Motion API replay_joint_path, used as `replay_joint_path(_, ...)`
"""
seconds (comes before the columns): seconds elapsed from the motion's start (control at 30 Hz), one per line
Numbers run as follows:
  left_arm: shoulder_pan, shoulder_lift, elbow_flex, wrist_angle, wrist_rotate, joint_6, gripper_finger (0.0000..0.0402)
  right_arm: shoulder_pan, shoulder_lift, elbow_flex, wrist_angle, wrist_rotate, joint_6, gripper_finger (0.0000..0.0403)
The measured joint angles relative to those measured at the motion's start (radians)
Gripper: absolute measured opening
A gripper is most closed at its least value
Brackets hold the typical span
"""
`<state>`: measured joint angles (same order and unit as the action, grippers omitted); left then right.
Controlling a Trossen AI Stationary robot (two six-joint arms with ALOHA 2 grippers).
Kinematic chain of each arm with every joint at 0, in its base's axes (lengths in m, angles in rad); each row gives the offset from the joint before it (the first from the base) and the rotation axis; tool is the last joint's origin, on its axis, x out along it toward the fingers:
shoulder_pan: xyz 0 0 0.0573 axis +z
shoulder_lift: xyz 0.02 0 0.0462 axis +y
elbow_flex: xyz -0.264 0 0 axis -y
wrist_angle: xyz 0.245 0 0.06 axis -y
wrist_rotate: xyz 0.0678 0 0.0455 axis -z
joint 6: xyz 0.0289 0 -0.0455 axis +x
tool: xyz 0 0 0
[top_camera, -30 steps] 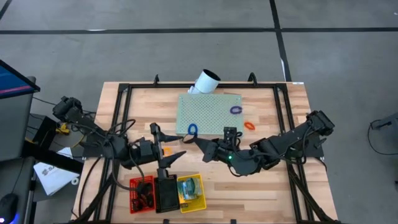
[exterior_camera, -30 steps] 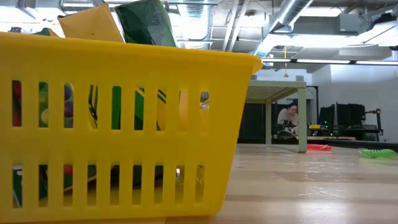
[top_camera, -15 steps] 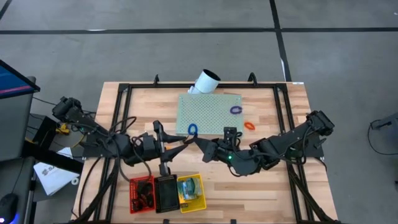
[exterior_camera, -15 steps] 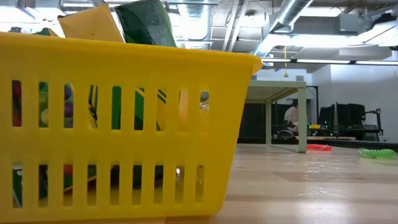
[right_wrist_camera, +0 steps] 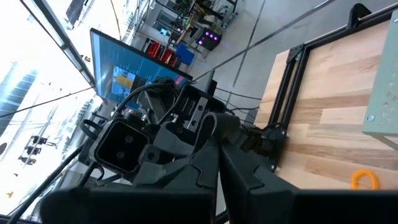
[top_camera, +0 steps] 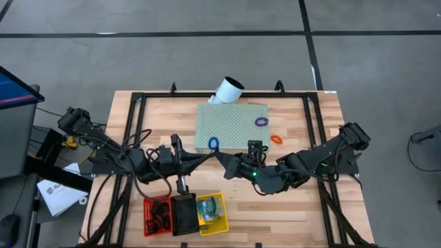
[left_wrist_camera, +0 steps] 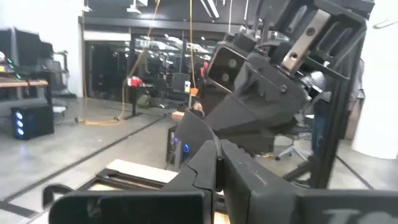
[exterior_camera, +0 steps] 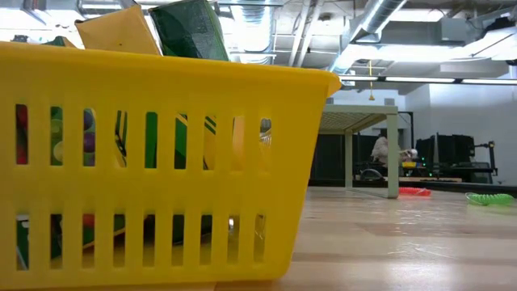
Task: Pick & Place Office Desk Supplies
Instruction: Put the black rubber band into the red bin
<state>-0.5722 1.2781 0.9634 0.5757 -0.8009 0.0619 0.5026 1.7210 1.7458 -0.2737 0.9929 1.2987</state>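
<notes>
I have the left claw (top_camera: 204, 157) and right claw (top_camera: 218, 158) both pinched shut on a thin black loop, tips nearly meeting mid-tabletop (top_camera: 303, 207), so I judge a handover is under way. Loops still wait: blue loop (top_camera: 213, 143), purple loop (top_camera: 261, 122), orange loop (top_camera: 276, 139); next I'd open the right claw. The yellow basket (top_camera: 211, 213) holds crayon boxes (exterior_camera: 190, 28).

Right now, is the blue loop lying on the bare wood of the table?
No, the blue loop rests on the pale green perforated block, near its front edge.

Even overhead light; wrist foregrounds blurred.
</notes>
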Motion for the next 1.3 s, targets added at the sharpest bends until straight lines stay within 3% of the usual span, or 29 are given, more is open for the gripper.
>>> replay_joint_path(0.33,-0.12,-0.108,-0.001,-0.444,0.027,-0.363,0.0002,-0.038,-0.002,0.0,-0.001,0.009,0.002,0.0049)
replay_joint_path(0.7,-0.334,-0.193,-0.007,-0.996,0.348,-0.927,0.0001,-0.058,-0.002,0.0,-0.001,-0.024,0.0,0.0051)
replay_joint_path(1.1,-0.476,-0.06,-0.2,-1.098,0.547,-1.39,0.0007,-0.063,-0.002,0.0,-0.002,-0.024,0.001,0.0052)
replay_joint_path(1.3,-0.482,-0.028,-0.262,-1.001,0.603,-1.43,0.0031,-0.063,-0.002,0.0,-0.002,-0.025,0.002,0.0052)
